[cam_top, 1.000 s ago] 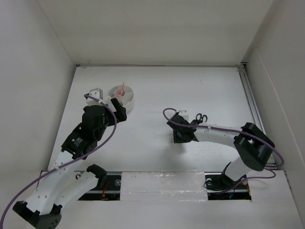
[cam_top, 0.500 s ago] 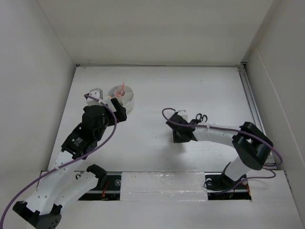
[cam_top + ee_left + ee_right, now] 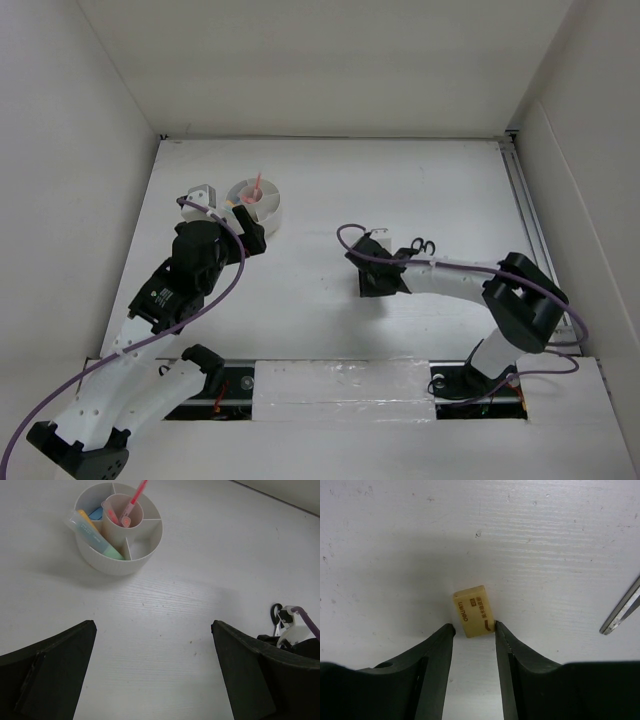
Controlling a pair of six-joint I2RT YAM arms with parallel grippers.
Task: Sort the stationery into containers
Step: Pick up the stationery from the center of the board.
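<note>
Right gripper, jaws part-spread, is straddling tan eraser's near end, apparently unclamped; left gripper is hovering fully spread, empty.

A white table with faint wood grain and dark specks; plain white walls on three sides; a metal rail along its right edge; a glossy strip at the near edge.

One cup, one eraser, one pair of scissors, one blue piece.
</note>
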